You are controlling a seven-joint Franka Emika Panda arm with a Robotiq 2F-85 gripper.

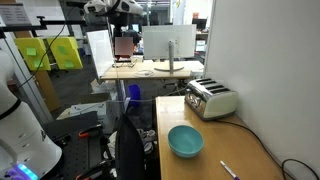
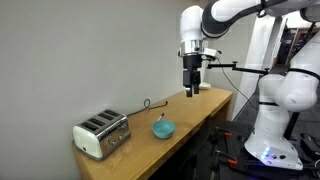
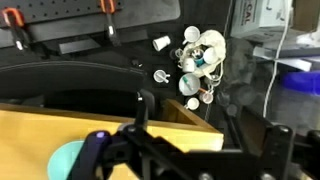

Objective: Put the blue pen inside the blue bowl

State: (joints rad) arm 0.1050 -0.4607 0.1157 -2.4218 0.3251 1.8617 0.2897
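The blue bowl (image 1: 185,140) sits upright and empty on the wooden table, in front of the silver toaster. It also shows in an exterior view (image 2: 164,128) and at the lower left of the wrist view (image 3: 62,160). The blue pen (image 1: 229,170) lies flat on the table toward the wall side, apart from the bowl. I cannot make it out in the wrist view. My gripper (image 2: 192,88) hangs high above the table's end, far from bowl and pen. In the wrist view (image 3: 188,120) its fingers stand apart and hold nothing.
A silver toaster (image 1: 212,98) stands by the wall and shows in both exterior views (image 2: 102,133). A black cable (image 2: 150,102) curves along the wall. The table corner (image 3: 190,118) lies under the gripper. White cups (image 3: 197,58) lie on the floor beyond.
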